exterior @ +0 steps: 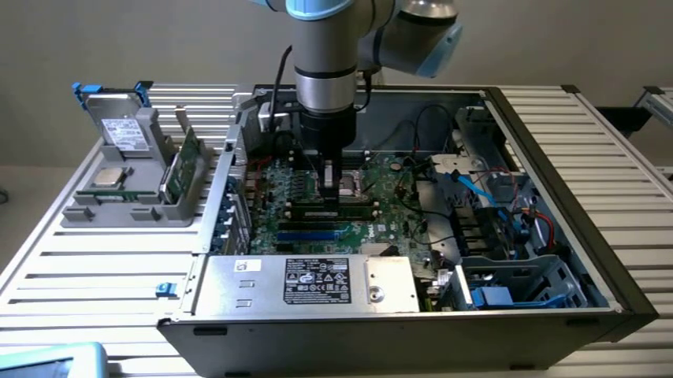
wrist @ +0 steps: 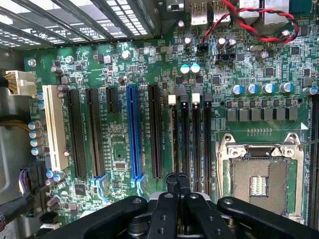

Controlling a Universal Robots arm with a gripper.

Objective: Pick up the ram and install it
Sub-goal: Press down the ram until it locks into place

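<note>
My gripper [exterior: 331, 195] reaches down into the open computer case, right over the black memory slots [exterior: 332, 209] of the green motherboard [exterior: 305, 228]. In the wrist view the two dark fingertips are pressed together, so the gripper [wrist: 177, 178] is shut with nothing visible between them, just above the memory slots [wrist: 192, 134]. A thin green strip lies along one slot under the fingers; I cannot tell whether it is a seated stick. A slim green ram [exterior: 187, 164] stands upright in the grey holder [exterior: 126, 214] at the exterior view's left, outside the case.
The holder also carries a grey drive box [exterior: 124, 130] and a square silver processor chip [exterior: 109, 176]. Inside the case are the power supply [exterior: 315, 283], a drive cage [exterior: 515, 279] with cables, the open processor socket [wrist: 259, 179] beside the slots, and a blue expansion slot [wrist: 133, 134].
</note>
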